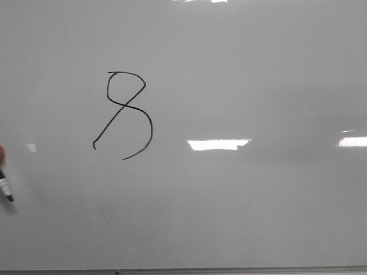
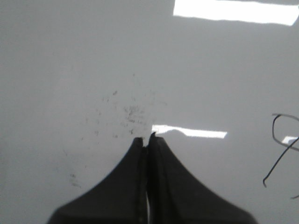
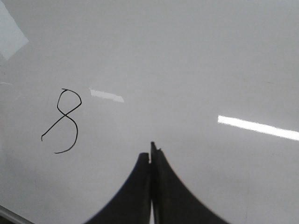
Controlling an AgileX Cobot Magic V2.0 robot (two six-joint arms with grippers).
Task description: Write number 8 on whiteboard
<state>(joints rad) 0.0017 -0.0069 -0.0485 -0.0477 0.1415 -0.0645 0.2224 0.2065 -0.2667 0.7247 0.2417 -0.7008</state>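
Observation:
The number 8 (image 1: 123,106) is a thin black slanted figure on the left half of the whiteboard (image 1: 258,86); its small upper loop is closed and its lower loop is left unjoined. Part of the number 8 (image 2: 280,161) shows at the edge of the left wrist view. My left gripper (image 2: 148,137) hovers over bare board beside it, fingers pressed together, nothing visible between them. In the right wrist view the number 8 (image 3: 65,116) lies some way off from my right gripper (image 3: 150,151), which is shut and empty. Neither gripper shows in the front view.
A marker (image 1: 6,186) with a black tip pokes in at the front view's left edge, a red shape above it. Faint grey smudges (image 2: 133,114) speckle the board ahead of the left gripper. The board's thin metal edge (image 1: 229,270) runs along the near side.

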